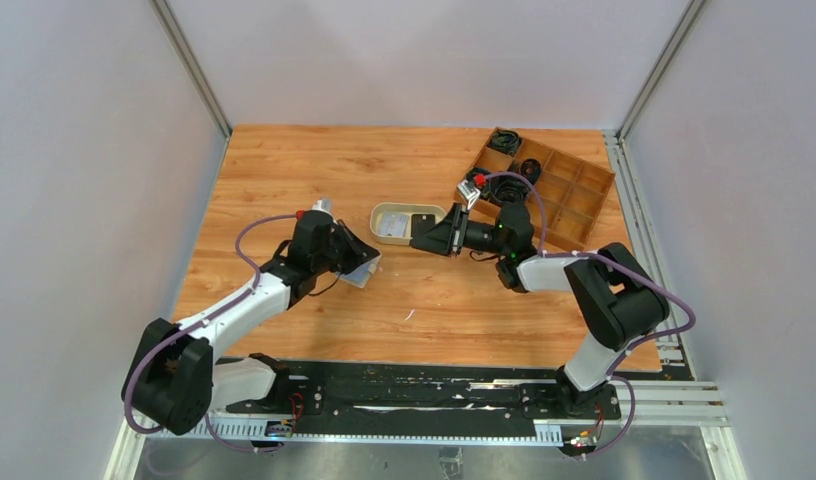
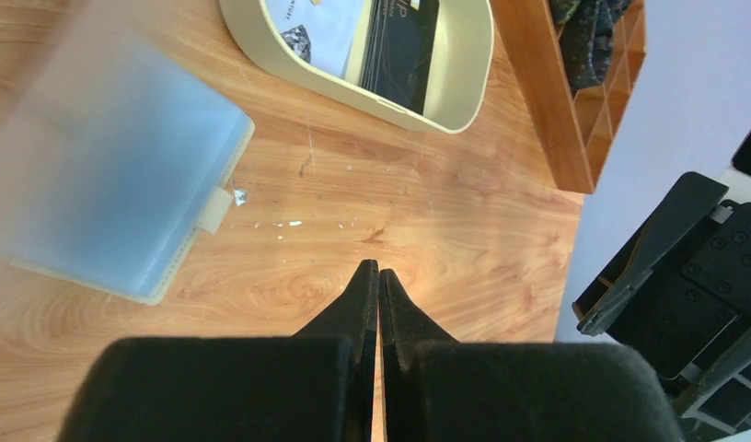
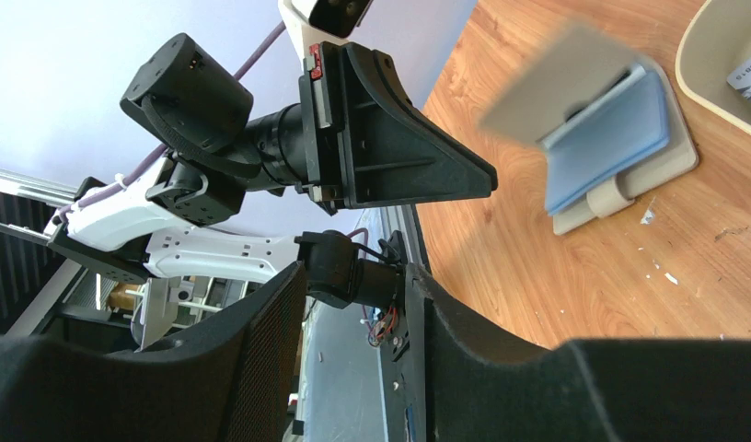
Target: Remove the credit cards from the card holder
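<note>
From above, the card holder (image 1: 363, 273) is seen lying on the table (image 1: 284, 170), just beside the left gripper (image 1: 356, 252) and near an oval dish (image 1: 384, 212). In the left wrist view, that gripper's jaws are pressed together on nothing, and pale blue card (image 2: 105, 175) sleeves are shown inside the opened holder. In the right wrist view, the right gripper (image 3: 353, 285) is shown with its jaws apart and empty.
</note>
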You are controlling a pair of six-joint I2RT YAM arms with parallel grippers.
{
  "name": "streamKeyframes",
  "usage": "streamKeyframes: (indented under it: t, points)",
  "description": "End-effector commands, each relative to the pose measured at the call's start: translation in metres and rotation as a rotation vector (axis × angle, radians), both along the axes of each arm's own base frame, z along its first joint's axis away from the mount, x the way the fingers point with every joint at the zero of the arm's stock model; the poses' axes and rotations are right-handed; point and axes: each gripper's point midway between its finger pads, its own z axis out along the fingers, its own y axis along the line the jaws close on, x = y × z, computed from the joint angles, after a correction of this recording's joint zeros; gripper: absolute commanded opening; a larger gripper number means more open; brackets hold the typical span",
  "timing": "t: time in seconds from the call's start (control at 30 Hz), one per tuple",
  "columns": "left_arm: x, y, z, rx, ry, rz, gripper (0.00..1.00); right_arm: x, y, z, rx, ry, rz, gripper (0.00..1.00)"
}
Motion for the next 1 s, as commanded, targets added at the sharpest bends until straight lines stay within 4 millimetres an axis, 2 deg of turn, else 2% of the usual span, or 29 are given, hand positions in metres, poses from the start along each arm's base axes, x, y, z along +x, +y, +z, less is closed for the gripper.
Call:
streamKeyframes:
  t: [0.0, 0.2, 0.3, 0.4, 0.47, 0.53, 0.6, 0.63, 0.8, 0.97]
  points:
    - [0.009, 0.010, 0.013, 0.062, -0.063, 0.015, 0.00, 0.000, -0.002, -0.008, -0.035, -0.016, 0.011, 0.48]
    - [0.025, -0.003, 0.060, 0.032, -0.138, -0.023, 0.00, 0.002, -0.003, -0.010, -0.083, -0.044, 0.006, 0.48]
    - [0.031, 0.004, 0.070, 0.113, -0.142, -0.017, 0.00, 0.002, -0.005, -0.008, -0.131, -0.082, -0.011, 0.50]
    - [0.040, 0.047, 0.057, 0.306, -0.091, 0.065, 0.00, 0.002, -0.009, -0.010, -0.201, -0.111, -0.031, 0.58]
    - [0.046, 0.083, 0.036, 0.343, 0.013, 0.127, 0.10, 0.000, -0.012, -0.013, -0.237, -0.122, -0.033, 0.61]
    - [0.049, 0.111, 0.012, 0.315, 0.102, 0.157, 0.24, -0.002, -0.014, -0.013, -0.256, -0.126, -0.029, 0.62]
    - [0.050, 0.136, -0.010, 0.331, 0.188, 0.187, 0.31, -0.005, -0.015, -0.013, -0.267, -0.131, -0.019, 0.63]
    - [0.052, 0.143, -0.018, 0.337, 0.212, 0.185, 0.36, -0.006, -0.015, -0.013, -0.274, -0.138, -0.011, 0.63]
    - [0.057, 0.153, -0.060, 0.405, 0.340, 0.135, 0.48, -0.011, -0.016, -0.013, -0.289, -0.137, 0.018, 0.64]
    - [0.055, 0.182, -0.081, 0.525, 0.408, 0.198, 0.61, -0.018, -0.018, -0.012, -0.296, -0.136, 0.040, 0.66]
